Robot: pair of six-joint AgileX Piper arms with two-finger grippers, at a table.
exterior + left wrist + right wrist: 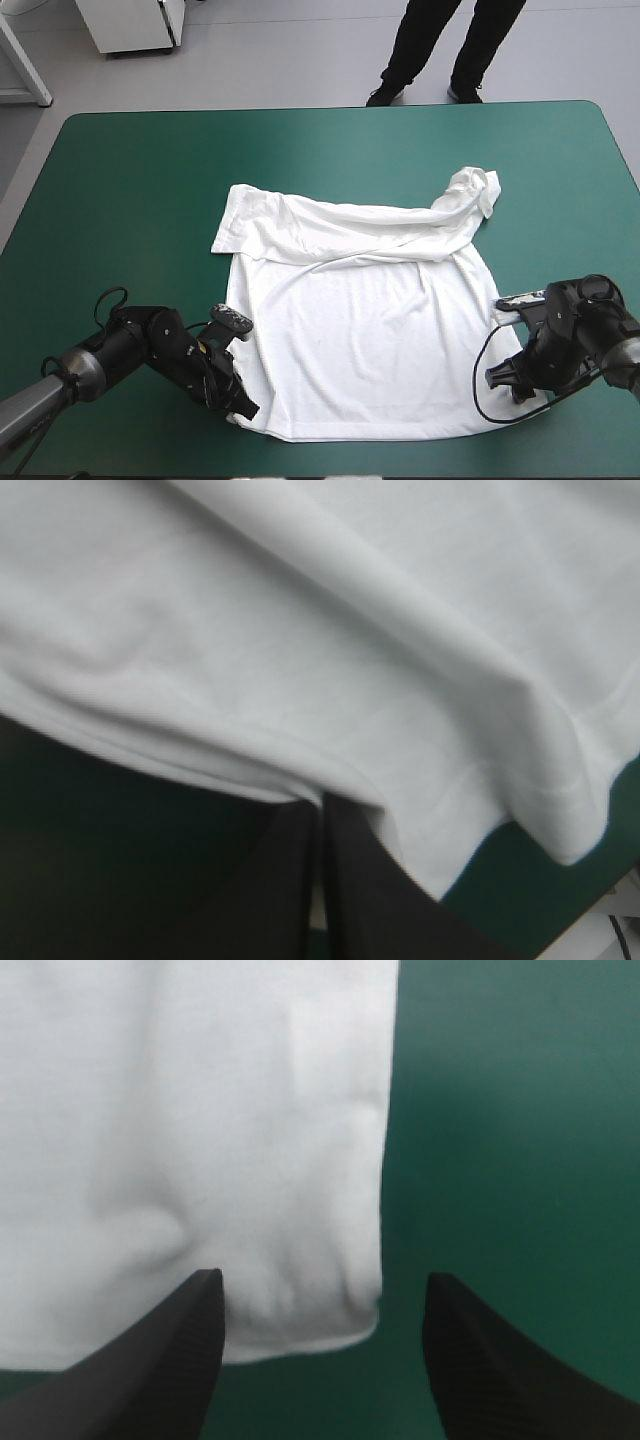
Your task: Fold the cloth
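The white T-shirt [365, 320] lies spread on the teal-green cover, its lower body flat. The upper part is folded over in wrinkles, and one sleeve is bunched at the far right [472, 190]. My left gripper [243, 407] sits low at the shirt's near-left hem corner. In the left wrist view its black fingers [290, 880] meet in a point at the gripper [320, 808], shut on the T-shirt [300, 630] hem. My right gripper [500, 380] is at the near-right corner. It is open [322, 1285], and the T-shirt corner [300, 1300] lies flat between its fingers.
The teal-green cover [130, 200] shows on all sides of the shirt, widest at the far left and far side. The table's near edge runs close behind both grippers and just past the shirt's hem.
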